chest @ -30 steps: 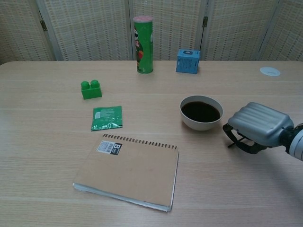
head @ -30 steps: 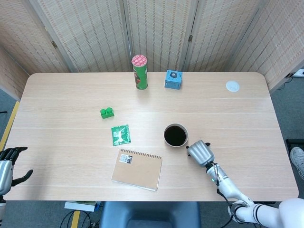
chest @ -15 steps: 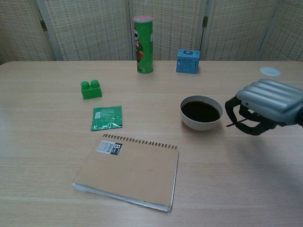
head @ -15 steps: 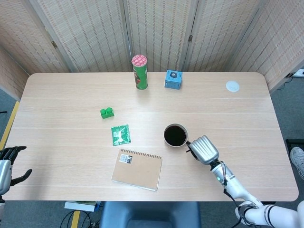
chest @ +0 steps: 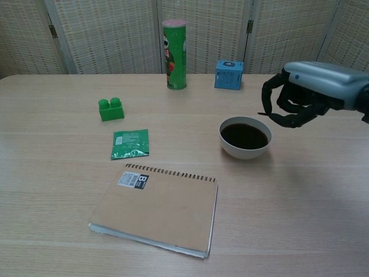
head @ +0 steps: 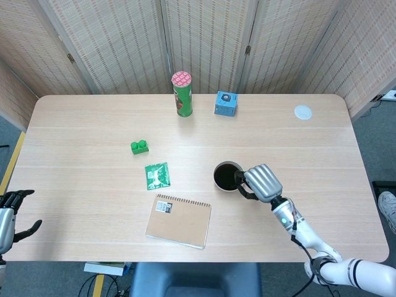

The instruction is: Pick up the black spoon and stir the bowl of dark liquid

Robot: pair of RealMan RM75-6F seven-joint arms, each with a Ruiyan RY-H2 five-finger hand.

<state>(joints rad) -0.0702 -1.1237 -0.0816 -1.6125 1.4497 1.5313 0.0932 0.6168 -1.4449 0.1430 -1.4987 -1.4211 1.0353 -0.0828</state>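
Note:
A white bowl (head: 215, 172) (chest: 242, 153) of dark liquid stands right of the table's middle. My right hand (head: 261, 182) (chest: 307, 94) hovers above and just right of the bowl, fingers curled around the black spoon. Most of the spoon is hidden in the fist. Only a thin dark tip (chest: 263, 114) pokes out toward the bowl, above its right rim and clear of the liquid. My left hand (head: 10, 213) hangs off the table's near left edge with fingers spread, holding nothing; the chest view does not show it.
A brown spiral notebook (head: 179, 220) (chest: 157, 206) lies near the front edge. A green packet (head: 157, 176) (chest: 131, 143) and a green brick (head: 140, 146) (chest: 110, 109) sit left of the bowl. A green can (head: 182, 94), a blue cube (head: 226, 103) and a white disc (head: 302, 112) stand at the back.
My right hand has lifted off the table beside the bowl with the spoon and risen toward the bowl's right rim. The left hand has stayed put.

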